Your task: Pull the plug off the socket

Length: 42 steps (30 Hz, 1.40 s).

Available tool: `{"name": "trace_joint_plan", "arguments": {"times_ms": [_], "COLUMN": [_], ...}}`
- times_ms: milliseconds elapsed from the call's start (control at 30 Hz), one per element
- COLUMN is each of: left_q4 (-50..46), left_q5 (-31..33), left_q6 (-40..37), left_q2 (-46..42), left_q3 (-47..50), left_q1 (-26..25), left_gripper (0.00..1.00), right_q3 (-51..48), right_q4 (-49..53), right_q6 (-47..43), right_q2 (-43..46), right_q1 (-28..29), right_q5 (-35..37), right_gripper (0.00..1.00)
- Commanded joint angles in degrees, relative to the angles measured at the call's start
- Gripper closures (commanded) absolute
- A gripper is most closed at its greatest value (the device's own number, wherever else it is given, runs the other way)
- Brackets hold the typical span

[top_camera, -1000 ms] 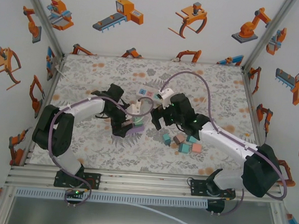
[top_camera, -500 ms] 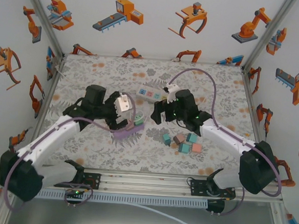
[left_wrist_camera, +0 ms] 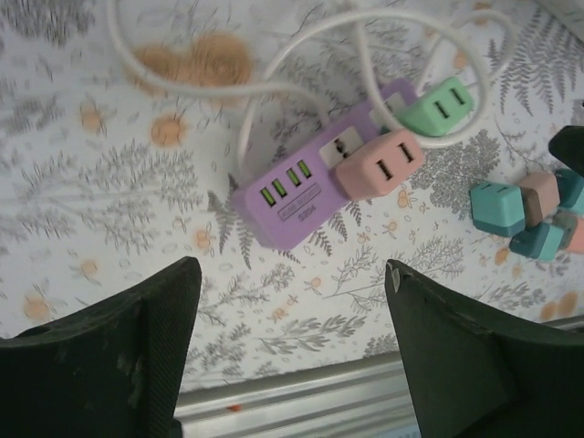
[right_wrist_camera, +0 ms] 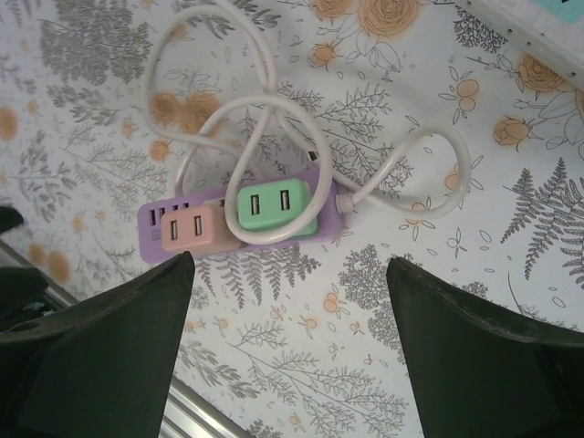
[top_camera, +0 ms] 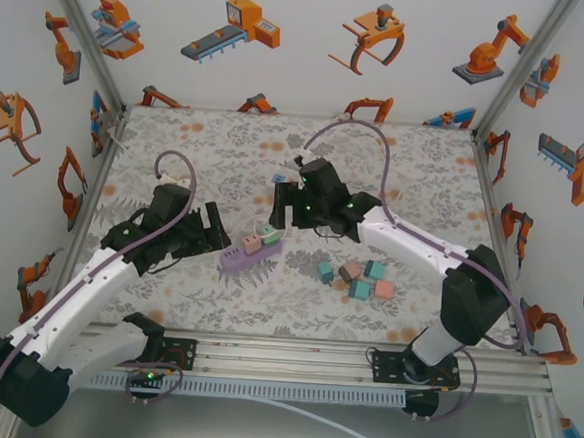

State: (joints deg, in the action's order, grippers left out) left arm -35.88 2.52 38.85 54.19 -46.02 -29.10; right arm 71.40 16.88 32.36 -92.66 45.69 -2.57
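Power strip [right_wrist_camera: 538,27] whole in frame, blocks [left_wrist_camera: 538,196] clipped at right edge, socket cord [left_wrist_camera: 362,55] cut at top

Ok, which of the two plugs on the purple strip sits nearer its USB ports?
The pink plug, right beside the USB ports; the green plug sits past it, at the opposite end.

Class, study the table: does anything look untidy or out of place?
The purple power strip has its white cord lying in tangled, overlapping loops beside it, and loose cubes sit jumbled nearby.
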Motion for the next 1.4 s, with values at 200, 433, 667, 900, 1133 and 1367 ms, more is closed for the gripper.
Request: {"name": "trace_joint_plan", "arguments": {"times_ms": [200,433,667,900,1133,1367], "left_q4": [6.67,14.06,13.37,14.43,14.19,16.5], "left_q5": [-3.33,-10.46,-8.96,-10.56,-11.43,-13.65], "left_q6": [14.83,15.23,10.81,10.8,12.53,13.0], "left_q2": [4.23,9.51,11.35,12.27,9.19,9.03], "left_q3": [6.17,8.92,9.49,12.27,14.91,16.93], "left_q1": [2.58,5.0,5.29,5.27,5.33,5.21], "left_gripper": [0.44,0.5,0.53,0.54,0.49,0.47], "right_q3": [8.07,11.14,14.7,16.03,15.97,14.3], "right_q4": [6.1,4.77,5.41,6.29,8.17,8.96], "right_q6": [-2.29,-3.18,-5.77,-7.13,-10.23,-16.67], "right_q2": [-4.97,-9.84,-14.83,-17.78,-18.67,-19.13], "right_q1": [7.9,11.29,12.45,13.19,13.33,13.46], "right_q5": [3.54,4.79,7.27,7.47,8.7,8.53], "right_gripper": [0.26,0.32,0.34,0.36,0.41,0.4]}}
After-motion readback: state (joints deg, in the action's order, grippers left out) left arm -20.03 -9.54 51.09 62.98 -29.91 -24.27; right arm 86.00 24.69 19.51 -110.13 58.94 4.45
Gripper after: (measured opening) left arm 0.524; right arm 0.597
